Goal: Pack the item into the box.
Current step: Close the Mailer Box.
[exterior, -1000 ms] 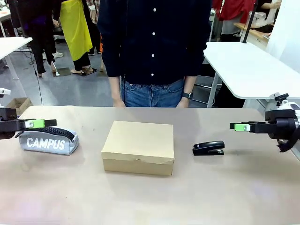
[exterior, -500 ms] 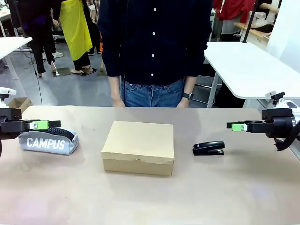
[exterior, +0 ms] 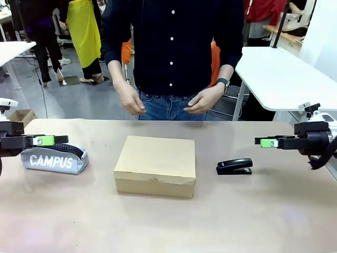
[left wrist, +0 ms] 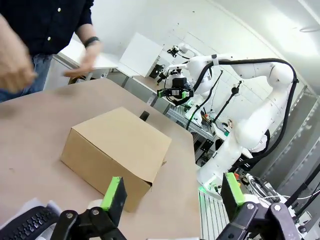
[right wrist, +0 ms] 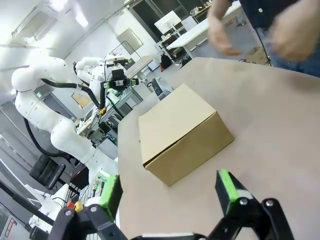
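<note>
The box [exterior: 155, 163] is brown cardboard with its lid shut, at the middle of the table; it also shows as the box [left wrist: 117, 145] and the box [right wrist: 182, 132] in the wrist views. The item is in view. My left gripper [exterior: 52, 140] hovers at the table's left side, just above a grey pencil case, pointing toward the box. Its jaws stand open with nothing between them [left wrist: 172, 192]. My right gripper [exterior: 266, 142] hovers at the right side, beyond a stapler, also open and holding nothing [right wrist: 167, 192].
A grey "CAMPUS" pencil case [exterior: 52, 159] lies left of the box. A black stapler [exterior: 234, 166] lies to its right. A person stands at the far edge with both hands [exterior: 202, 100] raised above the table. A white table [exterior: 279, 74] stands behind on the right.
The person's hands have come up from behind the table edge to waist height. My left gripper moved a little right and my right gripper a little left, then both held still.
</note>
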Robot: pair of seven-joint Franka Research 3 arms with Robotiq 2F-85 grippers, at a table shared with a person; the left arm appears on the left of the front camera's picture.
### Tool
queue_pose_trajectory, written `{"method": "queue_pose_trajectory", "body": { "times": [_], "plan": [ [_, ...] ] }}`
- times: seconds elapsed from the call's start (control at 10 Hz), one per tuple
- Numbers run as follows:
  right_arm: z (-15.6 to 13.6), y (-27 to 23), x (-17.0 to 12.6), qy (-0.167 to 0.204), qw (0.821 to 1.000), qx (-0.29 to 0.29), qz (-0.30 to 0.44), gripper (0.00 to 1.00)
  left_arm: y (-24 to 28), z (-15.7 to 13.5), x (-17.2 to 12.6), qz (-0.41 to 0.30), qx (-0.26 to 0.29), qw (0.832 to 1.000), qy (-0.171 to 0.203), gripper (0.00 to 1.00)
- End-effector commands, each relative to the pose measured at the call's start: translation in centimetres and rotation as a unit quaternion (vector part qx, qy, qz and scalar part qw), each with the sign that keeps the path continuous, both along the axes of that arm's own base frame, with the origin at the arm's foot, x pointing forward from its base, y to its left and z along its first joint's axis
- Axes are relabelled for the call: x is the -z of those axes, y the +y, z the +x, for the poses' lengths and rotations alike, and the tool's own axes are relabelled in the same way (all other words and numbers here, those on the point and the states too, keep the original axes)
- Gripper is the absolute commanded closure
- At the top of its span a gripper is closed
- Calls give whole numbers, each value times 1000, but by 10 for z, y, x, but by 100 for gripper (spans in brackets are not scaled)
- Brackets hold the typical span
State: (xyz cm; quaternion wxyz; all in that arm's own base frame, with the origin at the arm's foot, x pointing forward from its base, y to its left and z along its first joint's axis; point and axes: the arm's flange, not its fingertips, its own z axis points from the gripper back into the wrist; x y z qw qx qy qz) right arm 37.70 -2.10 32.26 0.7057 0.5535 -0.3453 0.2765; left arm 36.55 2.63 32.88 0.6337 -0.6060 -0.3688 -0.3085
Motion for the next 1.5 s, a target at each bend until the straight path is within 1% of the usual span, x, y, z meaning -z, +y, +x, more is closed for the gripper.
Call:
{"method": "queue_pose_trajectory", "body": {
  "times": [0.0,1.4],
  "plan": [
    [-1,1,-4,-3,1000,-1,-1,0,2,-1,-2,4,1,1000,-3,0],
    [-1,1,-4,-3,1000,-1,-1,0,2,-1,-2,4,1,1000,-3,0]
  ]
}}
